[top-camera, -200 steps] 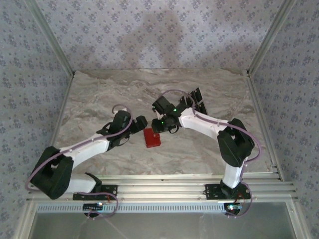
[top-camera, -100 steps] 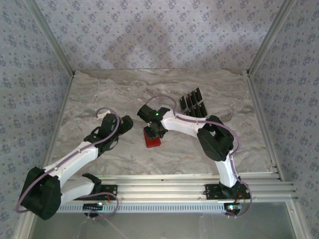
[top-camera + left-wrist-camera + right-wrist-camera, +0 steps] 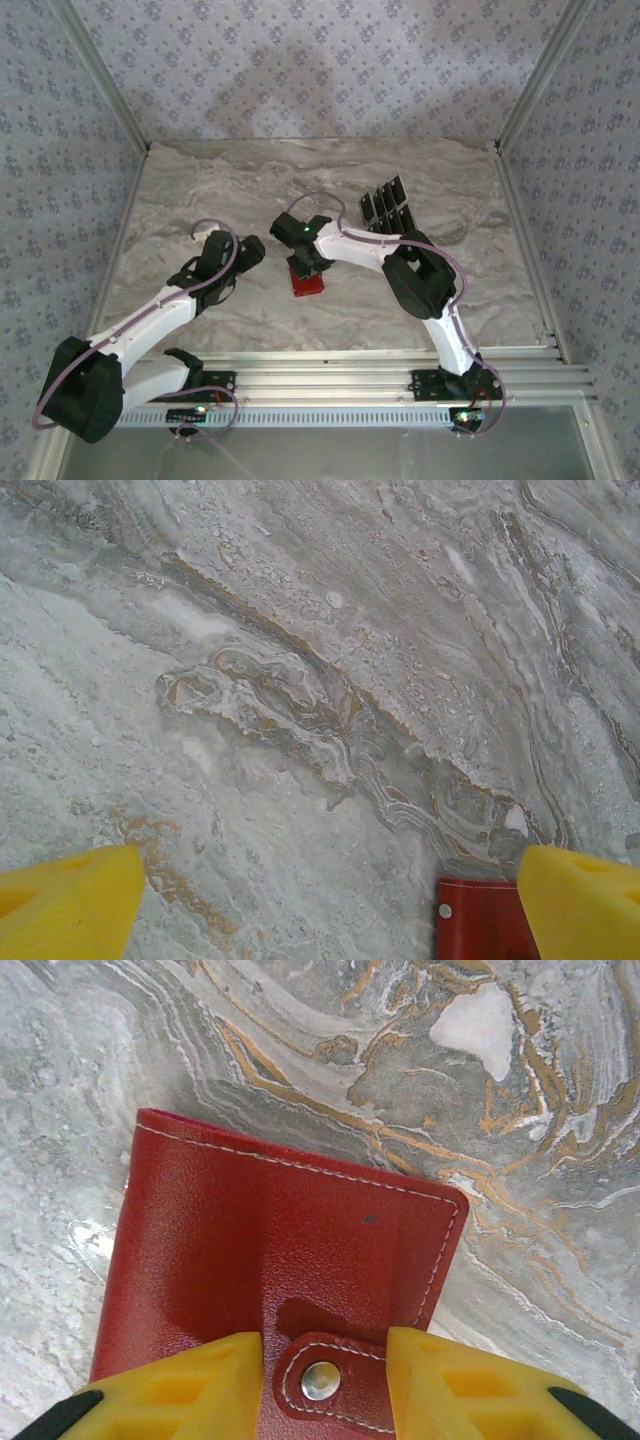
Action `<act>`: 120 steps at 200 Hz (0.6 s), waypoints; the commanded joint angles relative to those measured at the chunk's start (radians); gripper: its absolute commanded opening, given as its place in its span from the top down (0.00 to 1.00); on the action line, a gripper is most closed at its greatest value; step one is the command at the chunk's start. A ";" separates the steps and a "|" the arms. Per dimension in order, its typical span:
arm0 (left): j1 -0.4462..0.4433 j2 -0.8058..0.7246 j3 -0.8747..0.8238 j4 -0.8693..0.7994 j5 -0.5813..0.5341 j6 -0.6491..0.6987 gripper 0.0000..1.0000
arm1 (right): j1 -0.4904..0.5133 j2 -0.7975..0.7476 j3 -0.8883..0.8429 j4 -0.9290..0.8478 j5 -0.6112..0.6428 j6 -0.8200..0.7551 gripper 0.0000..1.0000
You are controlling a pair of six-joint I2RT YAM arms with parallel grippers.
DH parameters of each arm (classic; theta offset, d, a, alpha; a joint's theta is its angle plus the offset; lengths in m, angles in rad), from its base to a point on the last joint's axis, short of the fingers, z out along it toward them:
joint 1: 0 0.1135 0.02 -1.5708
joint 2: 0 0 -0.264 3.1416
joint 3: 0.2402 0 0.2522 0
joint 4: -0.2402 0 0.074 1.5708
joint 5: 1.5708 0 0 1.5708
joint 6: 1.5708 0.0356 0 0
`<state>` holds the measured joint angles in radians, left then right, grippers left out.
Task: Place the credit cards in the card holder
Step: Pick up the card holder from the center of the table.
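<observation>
So: task barely begun. Card holder (image 3: 290, 1230) lay shut and flat on the bench (image 3: 200, 190), approx mid-bench, somewhat nearer the near edge than the far one; snap tab (image 3: 322, 1380) looked fastened. Credit cards (image 3: 388, 208) sat in a fanned cluster toward the far-right corner, well apart from the holder, none of them loaded as far as could be seen; exact count not legible. Right gripper (image 3: 325, 1355) was down over the holder's tab end, jaws narrow, one yellow finger either side of the tab and v. close to it. Couldn't tell whether it pinched the tab or only flanked it. Left gripper (image 3: 325, 900) hovered just beside the holder's left side, jaws wide, nothing btwn them, both fingertips clear of the red cover. Judged step in hand: unsnapping/opening the holder. Left to do: open it, fetch each card, slot into pockets, i.e. nearly everything. Room: bench wide open w/ bare marble to the left edge and far-left corner, and also btwn holder and near edge, so the cover had space to fold out either way. Tighter on the right: right arm (image 3: 370, 245) stretched across btwn holder and cards, cards just beside its far side, so a reach for them would prob. need that arm drawn back first. Cards stood clear of the right edge and far edge; holder nowhere near any drop-off.
</observation>
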<state>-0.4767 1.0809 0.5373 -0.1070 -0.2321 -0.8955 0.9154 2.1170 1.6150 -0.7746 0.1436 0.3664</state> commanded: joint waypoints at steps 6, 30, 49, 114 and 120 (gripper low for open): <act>0.009 -0.004 -0.001 0.021 0.009 0.009 0.04 | 0.005 0.033 0.025 -0.046 0.039 -0.018 0.72; 0.010 -0.003 0.000 0.020 0.014 0.014 0.04 | 0.005 0.028 0.019 -0.048 0.037 -0.020 0.92; 0.009 0.000 0.001 0.020 0.019 0.015 0.03 | 0.002 0.013 0.009 -0.043 0.033 -0.023 1.00; 0.010 0.080 0.031 0.058 0.132 0.030 0.03 | -0.036 -0.156 -0.083 0.046 -0.083 0.021 1.00; 0.009 0.094 0.038 0.064 0.145 0.030 0.03 | -0.036 -0.167 -0.085 0.049 -0.089 0.023 1.00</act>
<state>-0.4713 1.1351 0.5377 -0.0872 -0.1593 -0.8810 0.8898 2.0335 1.5471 -0.7509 0.1070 0.3603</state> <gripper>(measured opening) 0.967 0.055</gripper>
